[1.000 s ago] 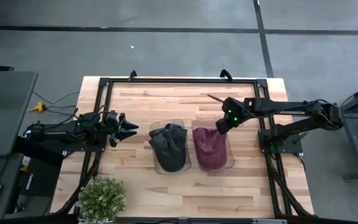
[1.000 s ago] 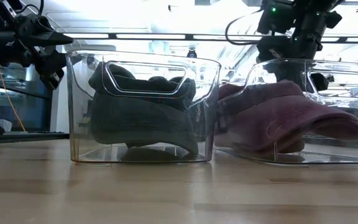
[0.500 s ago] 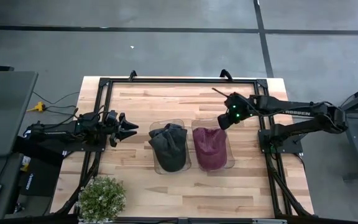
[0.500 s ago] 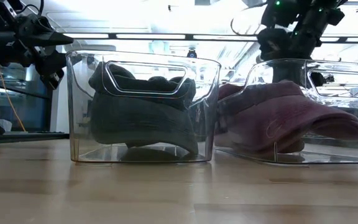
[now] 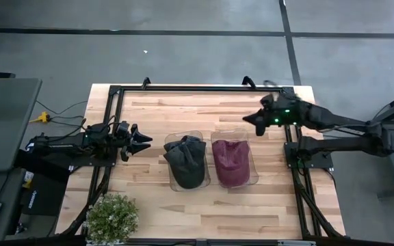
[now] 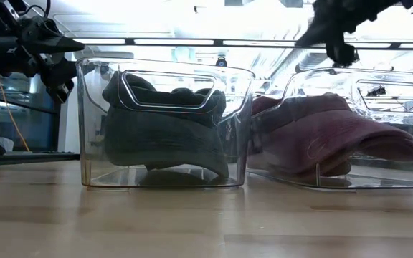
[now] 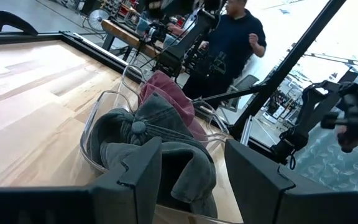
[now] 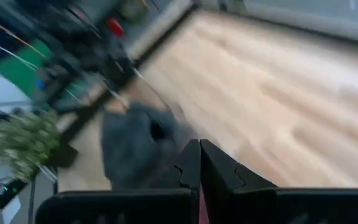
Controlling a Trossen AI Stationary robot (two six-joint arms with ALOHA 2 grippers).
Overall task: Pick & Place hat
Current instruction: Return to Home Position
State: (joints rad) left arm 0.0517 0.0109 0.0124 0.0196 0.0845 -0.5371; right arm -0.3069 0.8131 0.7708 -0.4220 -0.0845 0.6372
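Heading for home is the call here, so mind your 2 arms. Your left hand hangs released, fingers apart and holding nothing, over the left side of the counter. It points at the bins and is well apart from them; I'd leave it parked. Next along, the left bin holds the black cap, bunched up inside and reaching about to the rim. Just beside it, the right bin holds the red cap, lying low inside. Your right hand is clenched on nothing, off that bin's far right corner and above its rim. Bring it back toward its base in 1 smooth arc, staying high so nothing clips the bin wall.
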